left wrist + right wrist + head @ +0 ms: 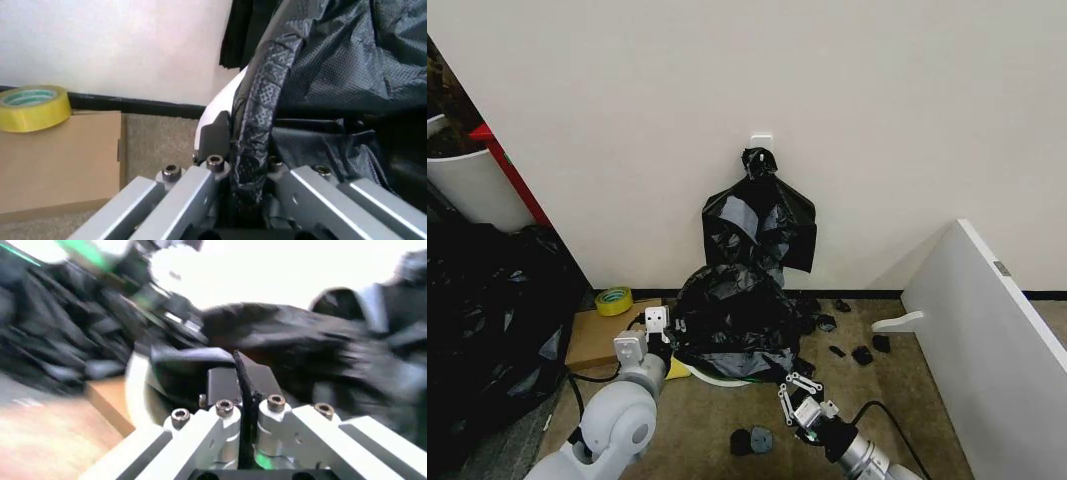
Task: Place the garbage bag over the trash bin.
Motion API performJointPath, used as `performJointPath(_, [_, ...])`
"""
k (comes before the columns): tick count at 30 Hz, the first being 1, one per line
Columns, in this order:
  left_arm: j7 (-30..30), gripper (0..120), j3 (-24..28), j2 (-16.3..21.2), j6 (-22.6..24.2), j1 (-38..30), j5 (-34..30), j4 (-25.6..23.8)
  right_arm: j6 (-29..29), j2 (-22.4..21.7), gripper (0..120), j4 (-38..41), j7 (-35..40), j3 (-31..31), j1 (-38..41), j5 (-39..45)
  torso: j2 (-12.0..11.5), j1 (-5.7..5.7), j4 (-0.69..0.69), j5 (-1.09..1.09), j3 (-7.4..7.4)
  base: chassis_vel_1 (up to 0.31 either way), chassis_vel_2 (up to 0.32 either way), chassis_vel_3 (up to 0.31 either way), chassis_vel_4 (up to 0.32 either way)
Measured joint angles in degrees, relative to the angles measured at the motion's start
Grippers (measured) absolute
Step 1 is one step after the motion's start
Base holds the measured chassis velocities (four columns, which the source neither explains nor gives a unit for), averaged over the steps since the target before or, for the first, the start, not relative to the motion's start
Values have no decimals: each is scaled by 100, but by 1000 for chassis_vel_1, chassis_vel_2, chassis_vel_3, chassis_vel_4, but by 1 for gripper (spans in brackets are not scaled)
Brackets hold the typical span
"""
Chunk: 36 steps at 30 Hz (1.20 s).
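While your left gripper (659, 322) sits at the left side of the trash bin (717, 378), its fingers (215, 131) are pressed together on a twisted edge of the garbage bag (732, 315), which runs down between them in the left wrist view. Your right gripper (795, 385) is at the bin's front right, higher than the left one, and in the right wrist view it pinches a thin black strip of the same bag between closed fingers (223, 385). Between the two grippers, the bag lies draped over the top of the bin, covering most of it, so that you see just a curved sliver of cream rim below the plastic in the head view. Behind the bin, a knotted bundle of black bags (759, 222) hangs on the wall. To your left a roll of yellow tape (614, 300) rests on a cardboard box (597, 338), and farther left a heap of black sheeting (482, 330) fills the corner.
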Motion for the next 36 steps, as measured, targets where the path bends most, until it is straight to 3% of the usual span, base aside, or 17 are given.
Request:
performJointPath(2, [-61,0,-52,-10,22,-21,-252,-72,627,60,0,-311,-765,-3,79,229,0,0,0,0,0,0,0,0,0])
performJointPath(6, [-169,0,-152,-36,171,-38,-636,-205,1195,177,0,-837,-1588,33,247,324,0,0,-1,0,0,0,0,0,0])
performJointPath(9, [-255,0,-265,-41,329,-32,-898,-339,1305,297,0,-1320,-1843,135,440,188,0,0,0,2,0,0,0,0,0])
performJointPath(16, [-415,0,-447,21,585,-4,-1245,-560,1321,401,0,-1884,-1736,245,702,-111,0,0,0,1,0,0,0,0,0])
performJointPath(20, [-510,0,-535,67,752,18,-1405,-721,1306,508,0,-2204,-1086,278,892,-406,0,0,0,2,0,0,0,0,0])
performJointPath(27, [-515,0,-595,108,758,75,-1364,-839,1279,589,0,-2535,-360,337,1121,-778,0,0,0,0,0,0,0,0,0])
performJointPath(36, [-451,0,-623,7,504,88,-1563,-958,1264,786,0,-2599,-214,173,1097,-1102,0,0,-1,0,0,0,0,0,0])
